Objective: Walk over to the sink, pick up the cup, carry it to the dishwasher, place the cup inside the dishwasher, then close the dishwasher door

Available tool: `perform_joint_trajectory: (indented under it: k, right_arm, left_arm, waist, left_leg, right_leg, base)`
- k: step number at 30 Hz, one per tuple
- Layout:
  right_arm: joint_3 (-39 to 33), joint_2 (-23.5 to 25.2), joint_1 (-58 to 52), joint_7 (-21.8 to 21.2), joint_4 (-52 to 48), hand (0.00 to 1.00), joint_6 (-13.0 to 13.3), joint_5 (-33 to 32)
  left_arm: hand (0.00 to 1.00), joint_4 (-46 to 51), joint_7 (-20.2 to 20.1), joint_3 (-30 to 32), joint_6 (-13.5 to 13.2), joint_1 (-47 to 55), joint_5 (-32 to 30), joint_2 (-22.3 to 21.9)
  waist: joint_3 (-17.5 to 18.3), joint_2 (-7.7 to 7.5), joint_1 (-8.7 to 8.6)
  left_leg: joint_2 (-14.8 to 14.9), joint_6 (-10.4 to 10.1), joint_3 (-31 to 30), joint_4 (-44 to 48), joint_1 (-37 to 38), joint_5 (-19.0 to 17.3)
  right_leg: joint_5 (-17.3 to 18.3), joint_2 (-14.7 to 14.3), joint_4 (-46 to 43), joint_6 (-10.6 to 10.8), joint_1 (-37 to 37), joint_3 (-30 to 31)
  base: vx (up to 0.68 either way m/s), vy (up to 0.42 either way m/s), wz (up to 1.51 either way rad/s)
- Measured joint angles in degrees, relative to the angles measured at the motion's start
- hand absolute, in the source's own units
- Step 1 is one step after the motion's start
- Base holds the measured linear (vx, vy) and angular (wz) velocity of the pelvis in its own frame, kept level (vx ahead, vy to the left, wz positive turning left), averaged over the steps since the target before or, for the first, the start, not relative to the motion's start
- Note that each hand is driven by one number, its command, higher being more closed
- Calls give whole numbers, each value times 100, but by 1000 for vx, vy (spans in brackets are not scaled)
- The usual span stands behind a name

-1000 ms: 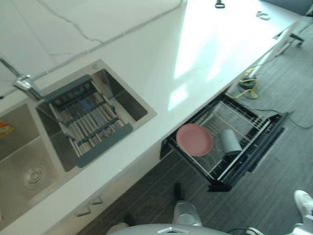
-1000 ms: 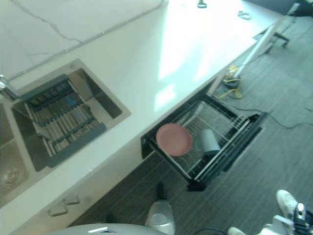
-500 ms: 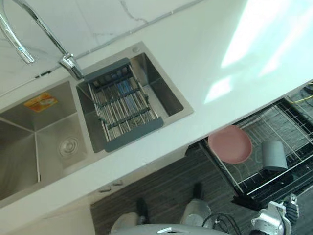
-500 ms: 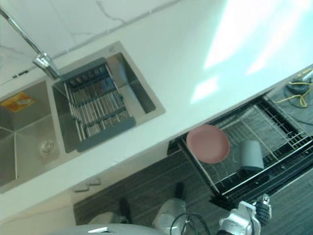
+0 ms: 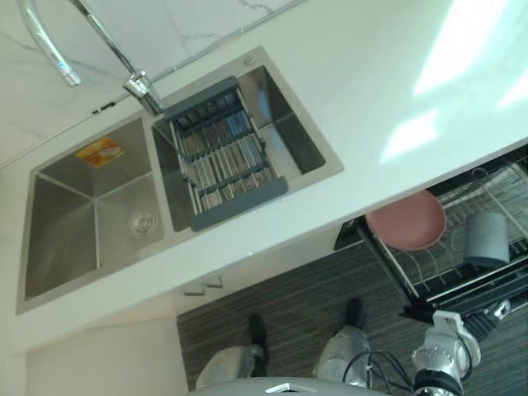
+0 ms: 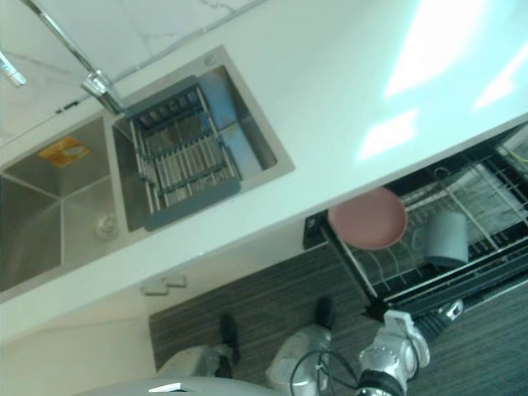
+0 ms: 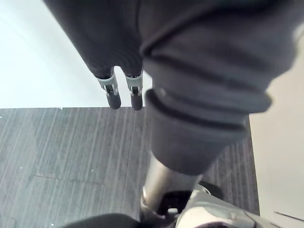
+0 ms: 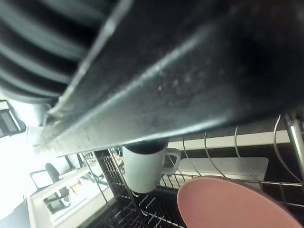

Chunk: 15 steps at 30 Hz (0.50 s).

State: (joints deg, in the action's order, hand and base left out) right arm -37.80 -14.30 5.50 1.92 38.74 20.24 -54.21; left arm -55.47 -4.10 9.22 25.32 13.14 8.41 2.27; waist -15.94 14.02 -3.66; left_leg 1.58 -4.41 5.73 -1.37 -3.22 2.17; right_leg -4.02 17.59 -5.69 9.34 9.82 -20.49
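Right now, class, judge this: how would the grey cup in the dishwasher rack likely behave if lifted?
The cup looks rigid, probably ceramic, so likely breakable against the rack wires. Its side handle should offer a firm hold. Its smooth wall may slip.

Grey handled cup [image 5: 485,239] inside the pulled-open dishwasher [image 5: 470,290], steel two-basin sink [image 5: 62,231] well apart to its left

L hand [image 7: 114,95]: we note dark ribbed cover over back + wrist; silver fingers [image 7: 135,92] w/ dark rounded tips, grey clip-like segments above tips. R hand [image 8: 142,71]: same dark ribbed cover, ridges catching light. R arm [image 5: 444,356]: silver-grey, rounded housing nr wrist.
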Motion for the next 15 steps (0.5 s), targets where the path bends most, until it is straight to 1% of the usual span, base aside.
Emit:
perform_joint_trajectory:
  k: [1,3,4,5,6,7,8,10,11,12,13,15]
  right_arm:
    - [139,-127,122,12,2,100,-13,0]
    - [352,-280,302,26,-7,100,-51,48]
    - [412,-321,416,71,-20,100,-69,65]
    - [413,-324,450,90,-51,100,-70,67]
    - [434,-321,499,129,-194,100,-103,72]
    - [554,-326,620,143,-250,100,-138,79]
    - [628,-323,684,180,-291,100,-163,79]
    - [855,-357,947,260,-412,100,-388,79]
    - [872,-379,1014,262,-412,100,-464,79]
    - [949,-447,1137,297,-412,100,-568,73]
    - [1047,-532,1229,318,-412,100,-641,70]
    - [1074,-596,1370,339,-412,100,-702,57]
  left_arm:
    - [0,-55,1,-49,-54,1,6,5]
    - [0,-161,-7,-84,-113,5,34,1]
    - [0,-204,-8,-94,-139,6,34,1]
    - [0,-204,-18,-97,-146,5,36,-2]
    - [0,-208,-48,-107,-162,9,41,-19]
    - [0,-252,-55,-106,-173,13,41,-29]
    - [0,-271,-56,-106,-173,17,41,-29]
    - [0,-279,-65,-100,-195,22,41,-29]
    - [0,-280,-86,-99,-200,22,41,-29]
    - [0,-278,-122,-96,-217,21,45,-29]
    - [0,-279,-138,-95,-227,21,59,-29]
    - [0,-282,-138,-81,-233,23,123,-27]
  waist:
    - [-31,87,0]
    - [-93,195,6]
    - [-116,237,7]
    - [-127,257,11]
    - [-174,287,38]
    - [-179,361,38]
    - [-182,381,37]
    - [-212,439,58]
    - [-207,457,74]
    - [-219,492,129]
    - [-231,522,206]
    - [-244,533,262]
  left_leg:
    - [-12,52,-47,78,-129,-71]
    - [-17,41,-116,62,-210,-85]
    - [-14,8,-192,-1,-244,-64]
    - [-11,-15,-288,-2,-284,-51]
    - [18,-115,-453,-21,-351,-48]
    - [66,-194,-587,-53,-427,-76]
    - [93,-225,-618,-87,-451,-82]
    - [176,-419,-763,-94,-536,-212]
    - [201,-429,-762,-92,-567,-220]
    - [244,-447,-810,-103,-609,-234]
    - [279,-506,-893,-126,-642,-280]
    - [319,-543,-908,-198,-692,-375]
  right_leg:
    - [-113,-7,211,9,-87,-26]
    - [-228,-69,544,-1,-214,-61]
    - [-271,-99,594,-47,-218,-56]
    - [-279,-121,629,-47,-231,-69]
    - [-279,-208,734,-46,-264,-115]
    - [-279,-295,817,-47,-272,-206]
    - [-280,-325,847,-48,-268,-231]
    - [-282,-447,875,-51,-267,-315]
    - [-283,-476,874,-52,-267,-362]
    - [-289,-525,862,-61,-263,-420]
    - [-295,-570,855,-71,-262,-512]
    - [-295,-587,845,-72,-249,-600]
  base:
    - [-165,53,9]
    - [-181,46,15]
    - [-137,23,29]
    - [-110,-21,41]
    - [-94,-58,42]
    - [-101,-83,36]
    - [-75,-74,30]
    - [-73,-77,27]
    - [-85,-83,29]
    - [-60,-61,30]
    - [-69,-74,32]
    - [-35,-43,41]
